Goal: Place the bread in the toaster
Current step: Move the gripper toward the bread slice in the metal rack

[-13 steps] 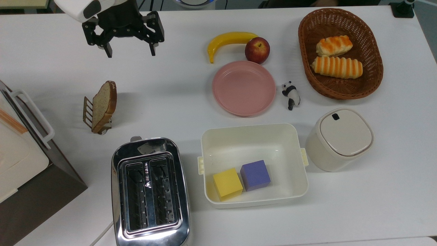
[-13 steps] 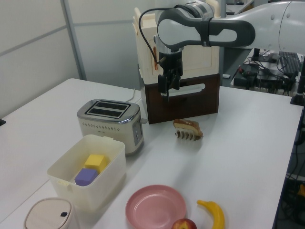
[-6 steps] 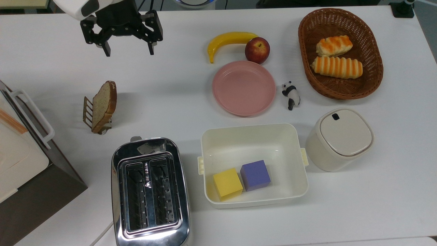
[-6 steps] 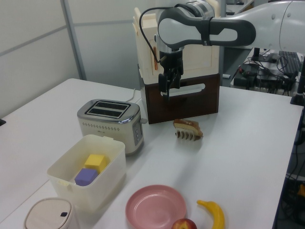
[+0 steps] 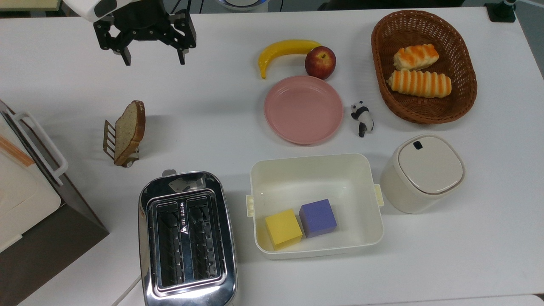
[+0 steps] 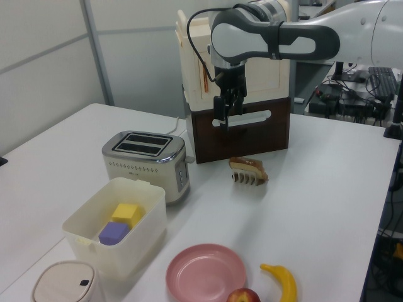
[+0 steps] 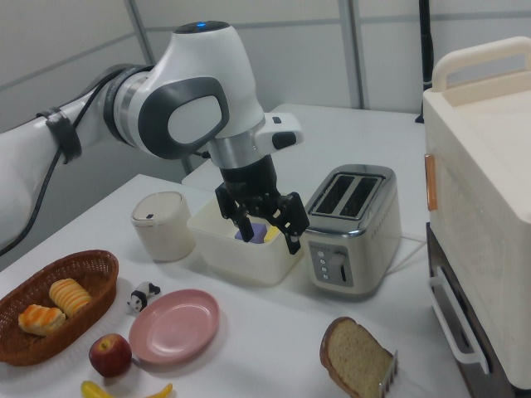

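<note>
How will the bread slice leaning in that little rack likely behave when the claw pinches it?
The bread is a thin slice standing on edge in the rack, so it probably flexes or dents under a firm pinch. It looks light, so it should lift out easily. The small rack may shift or tip if the slice drags on it.
</note>
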